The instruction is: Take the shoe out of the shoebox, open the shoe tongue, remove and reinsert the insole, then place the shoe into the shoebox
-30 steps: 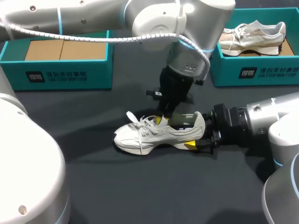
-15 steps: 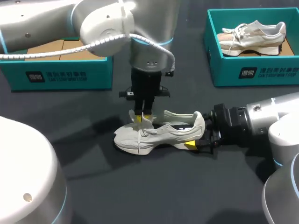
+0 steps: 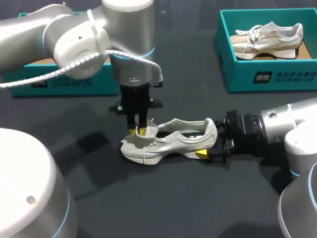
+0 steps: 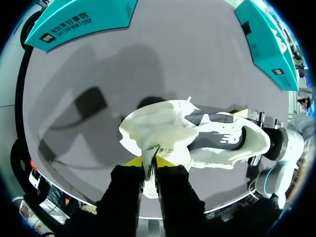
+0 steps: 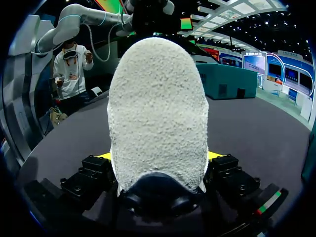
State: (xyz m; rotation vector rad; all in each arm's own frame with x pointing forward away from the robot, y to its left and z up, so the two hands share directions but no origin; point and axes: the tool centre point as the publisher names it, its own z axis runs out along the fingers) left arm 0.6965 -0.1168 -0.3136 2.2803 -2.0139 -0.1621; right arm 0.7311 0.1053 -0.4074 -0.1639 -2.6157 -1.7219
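A pale grey shoe lies on the dark table, toe to the left. My left gripper comes down over its lace area, shut on the tongue, which is folded over toward the toe. In the left wrist view the tongue runs up between the fingers of that gripper, and the shoe's opening lies to the right. My right gripper is level with the table at the heel, shut on the shoe; the heel fills the right wrist view between its yellow tips.
A teal shoebox stands at the back left, partly hidden by my left arm. Another teal shoebox at the back right holds a second shoe. Bare table lies in front of the shoe.
My left arm has moved left from above the shoe's opening toward the toe, drawing the tongue over with it. The right arm and the shoe's heel have stayed put.
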